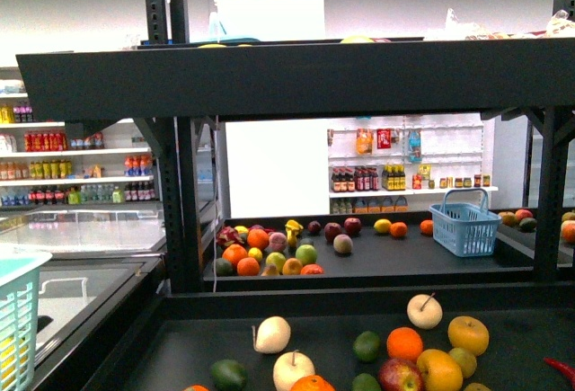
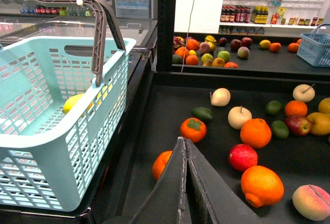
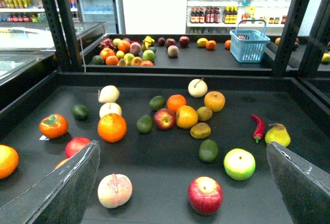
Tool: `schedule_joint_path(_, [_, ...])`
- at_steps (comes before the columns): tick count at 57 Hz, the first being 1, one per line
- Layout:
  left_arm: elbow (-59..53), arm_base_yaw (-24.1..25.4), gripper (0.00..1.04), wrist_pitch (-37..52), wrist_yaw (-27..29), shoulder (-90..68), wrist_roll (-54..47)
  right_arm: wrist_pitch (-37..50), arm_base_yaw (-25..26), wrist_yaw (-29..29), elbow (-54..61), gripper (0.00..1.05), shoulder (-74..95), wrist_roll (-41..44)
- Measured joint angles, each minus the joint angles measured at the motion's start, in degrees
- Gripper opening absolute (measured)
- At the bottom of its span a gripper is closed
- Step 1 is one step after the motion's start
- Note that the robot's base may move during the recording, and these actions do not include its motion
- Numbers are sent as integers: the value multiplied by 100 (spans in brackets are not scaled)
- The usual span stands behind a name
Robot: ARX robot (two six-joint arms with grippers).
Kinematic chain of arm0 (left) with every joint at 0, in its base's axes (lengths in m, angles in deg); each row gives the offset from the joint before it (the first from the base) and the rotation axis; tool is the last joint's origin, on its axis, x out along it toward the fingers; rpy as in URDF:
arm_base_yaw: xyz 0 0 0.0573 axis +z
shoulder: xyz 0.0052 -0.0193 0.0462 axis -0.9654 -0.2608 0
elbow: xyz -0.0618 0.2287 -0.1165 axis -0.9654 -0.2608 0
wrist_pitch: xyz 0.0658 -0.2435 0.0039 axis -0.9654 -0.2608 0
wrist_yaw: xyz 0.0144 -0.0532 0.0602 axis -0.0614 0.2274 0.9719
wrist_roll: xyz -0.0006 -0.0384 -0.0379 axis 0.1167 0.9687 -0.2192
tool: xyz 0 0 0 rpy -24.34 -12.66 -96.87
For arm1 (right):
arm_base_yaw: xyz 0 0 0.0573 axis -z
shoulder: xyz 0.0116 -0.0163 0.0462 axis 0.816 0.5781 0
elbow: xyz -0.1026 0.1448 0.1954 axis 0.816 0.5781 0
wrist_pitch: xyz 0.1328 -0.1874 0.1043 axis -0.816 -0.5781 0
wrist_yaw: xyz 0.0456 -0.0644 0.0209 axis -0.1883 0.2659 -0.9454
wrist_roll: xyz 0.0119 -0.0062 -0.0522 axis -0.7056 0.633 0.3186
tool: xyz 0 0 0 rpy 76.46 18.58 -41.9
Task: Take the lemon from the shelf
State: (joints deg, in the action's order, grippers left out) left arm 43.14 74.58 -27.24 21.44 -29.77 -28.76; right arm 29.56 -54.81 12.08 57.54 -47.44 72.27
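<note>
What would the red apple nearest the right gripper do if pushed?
The red apple is round and lies free on the flat black shelf tray, so it would probably roll. Its skin looks smooth and shiny, so it might slip a little in the right gripper. It looks firm, not squashy.

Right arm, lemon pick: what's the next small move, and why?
Probably ease the right tool forward over the tray toward the lemon. Its jaws are open and empty, and the lemon lies farther in on the shelf, crowded by a red apple and a smaller yellowish fruit. So line up on it before descending.
</note>
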Motion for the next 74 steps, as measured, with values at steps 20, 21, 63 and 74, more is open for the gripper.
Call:
schedule_joint_path(20, [-330,4,3,42,-4,313,-2,0,0,-2,0,97,0,0])
schedule_joint_path(21, [-330,4,3,42,2,323,-2,0,0,0,0,97,0,0])
schedule_joint_path(63, [-330,4,97,42,0,326,-13,0,0,0,0,97,0,0])
schedule_joint_path(74, [-330,4,97,42,0,326,-13,0,0,0,0,97,0,0])
